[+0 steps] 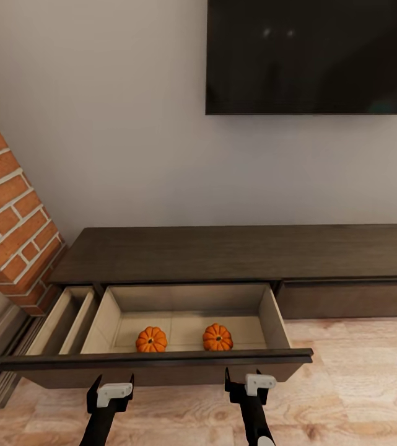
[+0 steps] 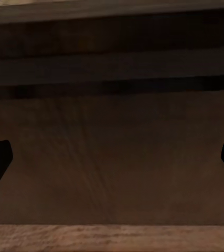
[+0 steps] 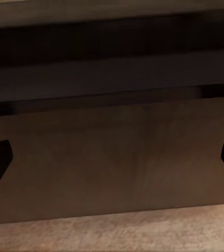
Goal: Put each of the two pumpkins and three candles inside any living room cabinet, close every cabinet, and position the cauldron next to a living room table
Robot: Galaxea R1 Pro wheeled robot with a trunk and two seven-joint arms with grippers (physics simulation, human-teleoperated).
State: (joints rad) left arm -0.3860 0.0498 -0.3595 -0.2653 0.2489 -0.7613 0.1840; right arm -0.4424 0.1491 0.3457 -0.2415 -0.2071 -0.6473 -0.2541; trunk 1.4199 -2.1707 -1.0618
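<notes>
While parted and holding nothing, left gripper (image 1: 110,388) and right gripper (image 1: 244,383) hover just short of the pulled-out drawer front (image 1: 155,362) of the cabinet (image 1: 235,251), bare plank floor (image 1: 359,371) to the right. Beyond the front, two pumpkins (image 1: 152,339) (image 1: 217,337) sitting apart on the beige drawer bottom. Farther: brick column (image 1: 9,229) at left, wall-mounted screen (image 1: 313,56) above.

Both arms are held low and forward, side by side. The left gripper (image 1: 110,391) and right gripper (image 1: 243,384) are spread wide, nothing held between the fingers.
</notes>
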